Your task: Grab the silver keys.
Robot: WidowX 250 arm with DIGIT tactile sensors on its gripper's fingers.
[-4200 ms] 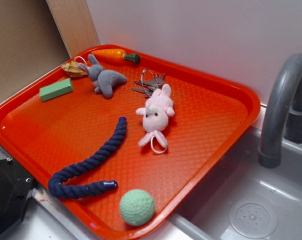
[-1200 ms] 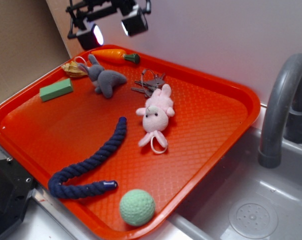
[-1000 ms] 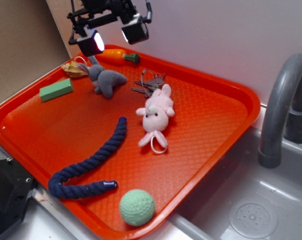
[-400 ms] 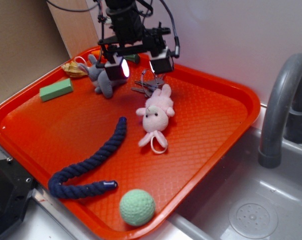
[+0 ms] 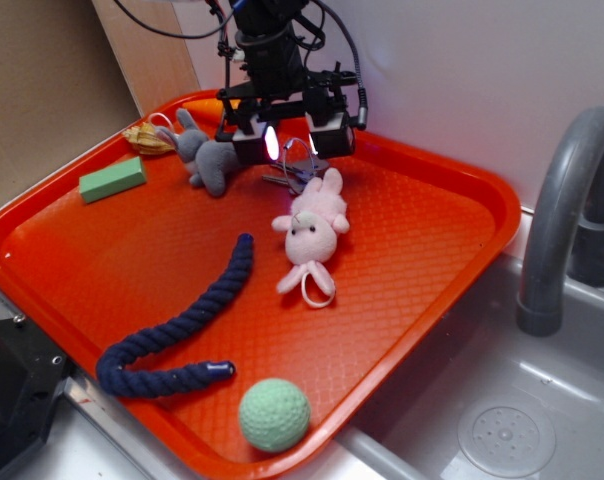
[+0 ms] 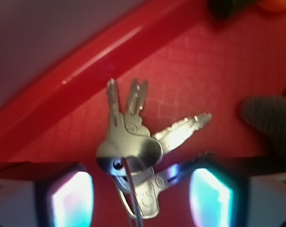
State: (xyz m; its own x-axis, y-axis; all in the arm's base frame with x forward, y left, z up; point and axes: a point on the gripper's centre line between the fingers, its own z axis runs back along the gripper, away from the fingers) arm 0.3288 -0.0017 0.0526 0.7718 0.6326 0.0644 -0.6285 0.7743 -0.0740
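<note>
The silver keys (image 6: pixel 133 142) lie fanned on the red tray (image 6: pixel 190 75), held on a thin wire ring. In the exterior view the keys (image 5: pixel 295 176) sit just behind the pink plush bunny (image 5: pixel 311 228), partly hidden by my gripper. My gripper (image 5: pixel 290 138) hangs open right above them, one lit finger on each side. In the wrist view my gripper (image 6: pixel 140 198) straddles the key bunch, with its glowing pads (image 6: pixel 72 198) wide apart and not touching the keys.
A grey plush bunny (image 5: pixel 210 153) lies left of the gripper, with a carrot toy (image 5: pixel 204 106) and a shell (image 5: pixel 147 138) behind it. A green block (image 5: pixel 112 179), a navy rope (image 5: pixel 187 325) and a green ball (image 5: pixel 274 413) lie on the tray. A grey faucet (image 5: pixel 567 210) and sink stand on the right.
The gripper came in from the back left, moved right and dropped down over the keys. Nothing on the tray has moved.
</note>
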